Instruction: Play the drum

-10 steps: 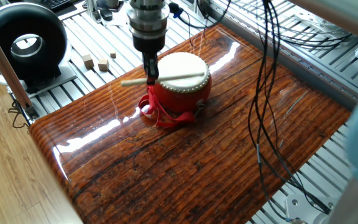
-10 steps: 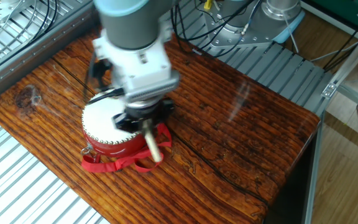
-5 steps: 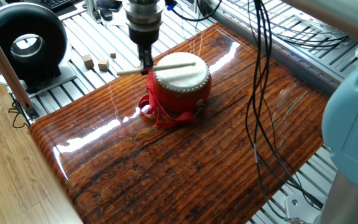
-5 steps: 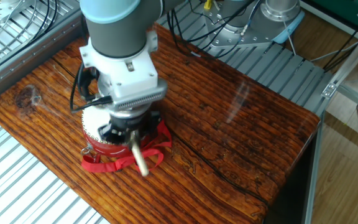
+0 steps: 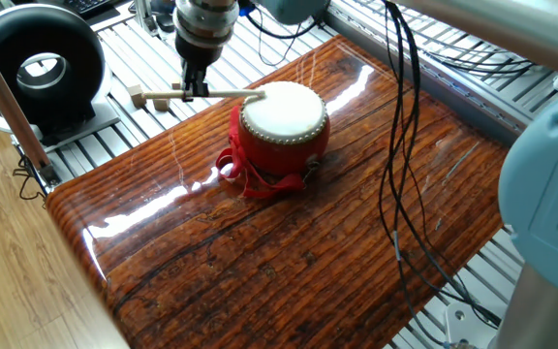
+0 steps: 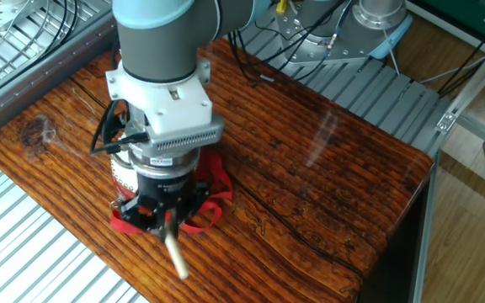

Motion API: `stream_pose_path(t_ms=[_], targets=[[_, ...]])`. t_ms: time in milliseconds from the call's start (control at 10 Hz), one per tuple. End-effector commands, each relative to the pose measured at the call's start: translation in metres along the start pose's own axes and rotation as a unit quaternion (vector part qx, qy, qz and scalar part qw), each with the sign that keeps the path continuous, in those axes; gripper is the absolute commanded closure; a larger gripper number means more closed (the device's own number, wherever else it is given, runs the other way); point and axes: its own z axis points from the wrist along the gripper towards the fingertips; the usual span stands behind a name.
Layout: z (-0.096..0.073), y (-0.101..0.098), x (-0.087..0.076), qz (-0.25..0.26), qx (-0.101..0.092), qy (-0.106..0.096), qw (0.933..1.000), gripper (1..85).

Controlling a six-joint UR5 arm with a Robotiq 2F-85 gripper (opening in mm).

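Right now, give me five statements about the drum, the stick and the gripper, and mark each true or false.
1. The gripper is shut on the drumstick. True.
2. The drumstick lies flat across the middle of the drum skin. False: only its tip reaches the skin's edge, and the rest sticks out to the side.
3. The drum stands on the wooden board. True.
4. The drum's ribbons are blue. False: they are red.
5. The black ring-shaped device sits on the wooden board. False: it stands off the board, on the metal table.
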Motion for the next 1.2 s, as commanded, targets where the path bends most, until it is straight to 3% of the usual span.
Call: stream_pose_path(t_ms=[0, 100, 200, 300, 400, 600, 700, 800, 900, 1000, 1100], targets=[[-0.007, 0.01, 0.027, 0.005, -0.023, 0.033, 0.9992, 84.7], [-0.013, 0.03, 0.057, 0.004, -0.06, 0.093, 0.9938, 84.7], [-0.022, 0.043, 0.084, 0.003, -0.082, 0.152, 0.9849, 84.7], [-0.027, 0.054, 0.086, 0.019, -0.093, 0.167, 0.9814, 84.7], [-0.026, 0.056, 0.079, 0.027, -0.088, 0.165, 0.9821, 84.7], [-0.019, 0.05, 0.059, 0.033, -0.072, 0.129, 0.9884, 84.7], [-0.013, 0.031, 0.046, 0.029, -0.035, 0.102, 0.9938, 84.7], [-0.008, 0.008, 0.02, 0.025, 0.006, 0.049, 0.9985, 84.7], [-0.008, -0.003, -0.004, 0.024, 0.028, 0.0, 0.9993, 84.7], [-0.011, -0.002, -0.015, 0.031, 0.029, -0.027, 0.9987, 84.7], [-0.011, -0.004, -0.018, 0.025, 0.03, -0.039, 0.9985, 84.7]])
